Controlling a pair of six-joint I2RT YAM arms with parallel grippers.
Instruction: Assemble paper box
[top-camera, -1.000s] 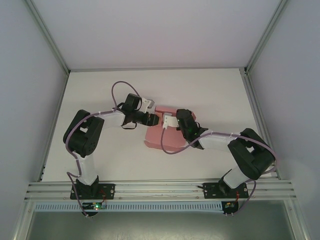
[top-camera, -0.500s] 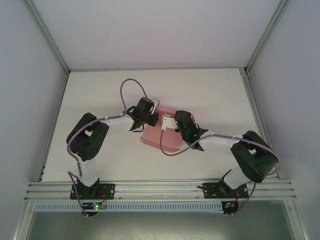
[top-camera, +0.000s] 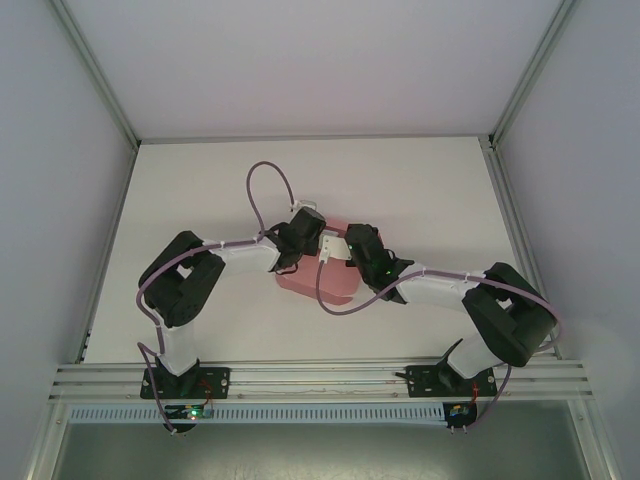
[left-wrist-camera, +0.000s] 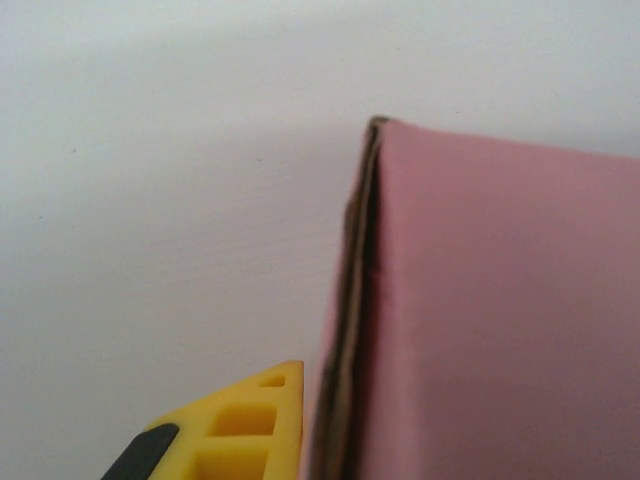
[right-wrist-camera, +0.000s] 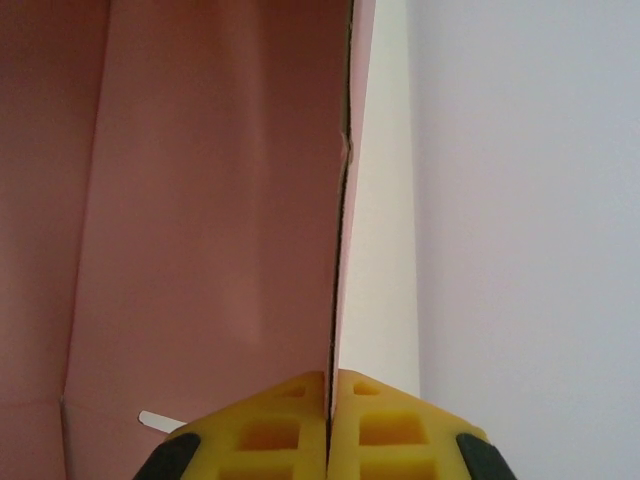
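box (top-camera: 335, 287) wall edge pinched between right fingers (right-wrist-camera: 275, 425); left fingers (left-wrist-camera: 245, 425) beside folded corner, box to their right, open/closed unclear.

White counter (top-camera: 420, 190), matte, mostly bare. Pink paper box (top-camera: 340, 283) on it, centre of frame, just below middle.

Left arm (top-camera: 188, 288) and right arm (top-camera: 505, 315): black joints, white links, purple cables (top-camera: 249, 188) looping alongside; yellow fingers (right-wrist-camera: 260, 435) with honeycomb cut-outs, black-edged.
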